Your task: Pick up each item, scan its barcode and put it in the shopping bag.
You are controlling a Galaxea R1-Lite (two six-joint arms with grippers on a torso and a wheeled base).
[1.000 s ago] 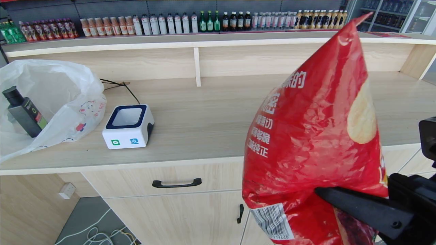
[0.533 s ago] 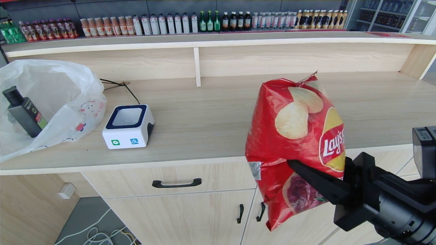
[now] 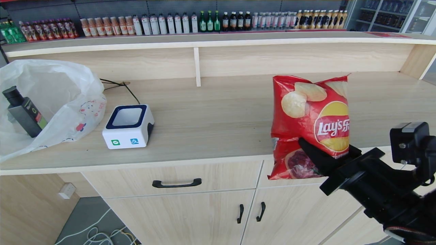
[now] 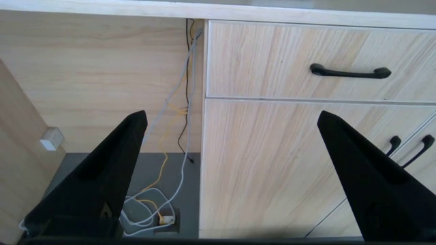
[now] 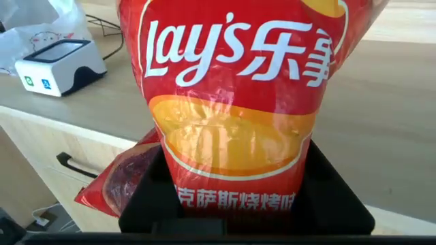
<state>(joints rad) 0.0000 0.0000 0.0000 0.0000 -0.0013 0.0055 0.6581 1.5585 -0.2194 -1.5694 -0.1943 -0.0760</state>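
Red glossy-foil bag of potato chips (image 3: 311,115), printed with a yellow disc and pictures of chips, is held upright in the air at the front edge of the pale wood-grain counter (image 3: 211,115), on the robot's right side. The black right gripper (image 3: 318,154) grasps the bag's lower part. In the right wrist view the bag (image 5: 231,88) stands between the gripper's two black fingers (image 5: 146,197), and the jaws are clamped on it from either side.

The white, box-shaped barcode scanner (image 3: 128,126), with a dark blue frame around its window, rests on the counter well to the left of the chips. A black cable runs back from it. Just beside it, at the counter's left end, lies the translucent white plastic shopping bag (image 3: 68,95), with a dark square-sided bottle with a black cap (image 3: 24,112) leaning inside.

The black left gripper (image 4: 231,170) hangs low, facing the cabinet front. Its jaws are wide apart, with a drawer with a black bar handle (image 4: 350,71) seen between them. Loose cables (image 4: 157,204) lie on the grey floor.

Rows of drink bottles (image 3: 204,22) line the shelf behind the counter.
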